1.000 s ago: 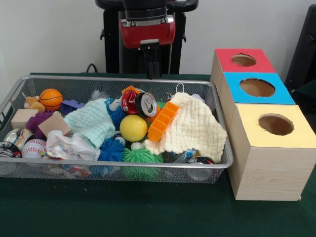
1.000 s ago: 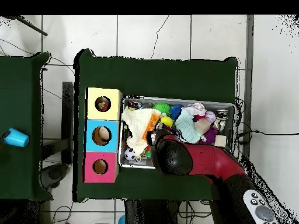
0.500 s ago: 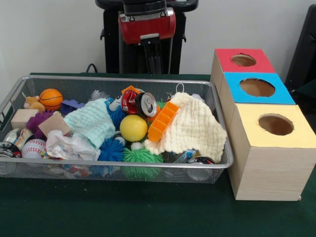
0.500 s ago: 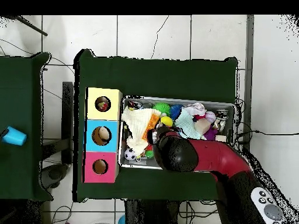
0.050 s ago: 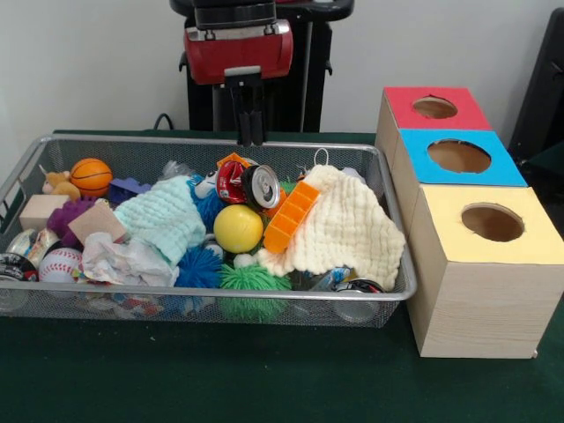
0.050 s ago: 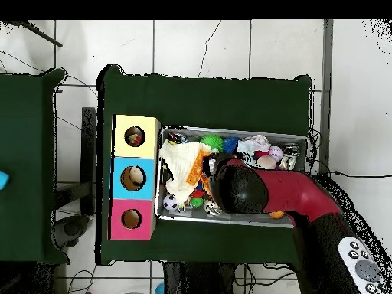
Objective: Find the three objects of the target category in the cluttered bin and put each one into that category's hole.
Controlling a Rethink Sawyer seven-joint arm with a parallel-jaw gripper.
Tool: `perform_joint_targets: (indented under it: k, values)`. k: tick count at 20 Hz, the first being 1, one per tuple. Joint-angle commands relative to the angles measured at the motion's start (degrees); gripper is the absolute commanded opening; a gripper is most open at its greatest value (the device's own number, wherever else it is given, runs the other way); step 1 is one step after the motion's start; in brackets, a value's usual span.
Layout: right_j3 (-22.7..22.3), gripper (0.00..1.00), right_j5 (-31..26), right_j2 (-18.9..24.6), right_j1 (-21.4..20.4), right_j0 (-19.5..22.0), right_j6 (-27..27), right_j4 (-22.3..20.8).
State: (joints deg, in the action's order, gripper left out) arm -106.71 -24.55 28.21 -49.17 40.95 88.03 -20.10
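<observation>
glossy red arm (image 5: pixel 238 51), black joints

**A:** can anyone tell what the gripper (image 5: pixel 249 132) is doing? From the front its fingers sit together as two dark pads, so it looks closed.

**B:** yep, but overhead the red arm (image 6: pixel 268 195) covers it plus the middle of the wire bin (image 6: pixel 233 132). The cream cloth (image 5: pixel 345 225) buries whatever's under it, and the cans (image 5: pixel 348 286) at the bin's front edge only peek out.

One wire bin (image 5: pixel 264 295), three boxes (image 5: pixel 483 264), two cloths (image 5: pixel 344 231)
</observation>
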Motion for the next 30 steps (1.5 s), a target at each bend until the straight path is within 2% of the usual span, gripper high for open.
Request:
perform_joint_targets:
  k: [1, 9, 20, 21, 25, 30]
  values:
    - [5.37, 0.0, -6.65, 2.24, 1.66, -0.41, -6.98, -5.01]
    - [4.8, 0.0, -7.02, 2.33, 0.54, -1.27, -5.44, -5.6]
    - [7.53, 0.0, -9.08, 4.01, 2.16, 0.74, -8.74, -5.78]
    - [7.69, 1.0, -9.27, 4.44, 2.37, 1.14, -9.12, -5.87]
    - [8.48, 1.0, -9.53, 5.18, 2.96, 1.99, -10.23, -5.96]
    - [11.51, 1.0, -12.2, 7.28, 4.83, 4.38, -13.74, -6.14]
